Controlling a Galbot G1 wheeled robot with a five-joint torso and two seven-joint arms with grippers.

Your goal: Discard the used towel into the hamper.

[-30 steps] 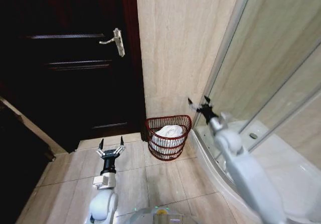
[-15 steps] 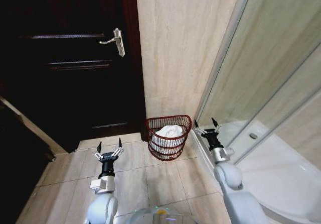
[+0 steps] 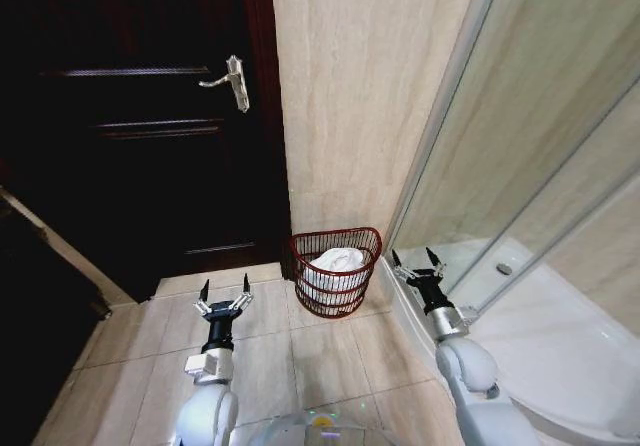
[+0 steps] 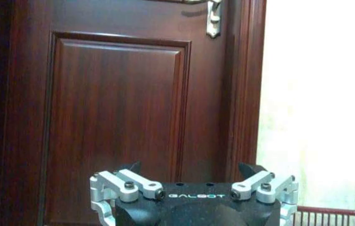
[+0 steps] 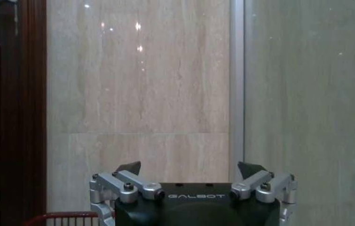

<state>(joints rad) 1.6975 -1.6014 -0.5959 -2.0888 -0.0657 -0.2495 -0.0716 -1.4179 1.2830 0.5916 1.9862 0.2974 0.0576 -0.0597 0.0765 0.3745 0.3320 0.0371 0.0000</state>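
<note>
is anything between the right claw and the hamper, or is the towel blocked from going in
Nothing visible stands between the open right claw and the hamper beside it. The white towel already lies inside the hamper, and both claws are empty.

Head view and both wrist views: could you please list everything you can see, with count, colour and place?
Hamper: one, dark reddish-brown wire, on the floor against the wall between door and shower.
Towel: one, white, lying inside the hamper.
Door: one, dark brown wood, left of the hamper, closed.
Door handle: one, silver lever, at the door's right edge.
Shower enclosure: one, glass with pale metal frame, right of the hamper.
Floor: beige tiles.
Left gripper: one, black and silver, open, above the floor left of the hamper, empty.
Right gripper: one, black and silver, open, right of the hamper by the shower, empty.
</note>
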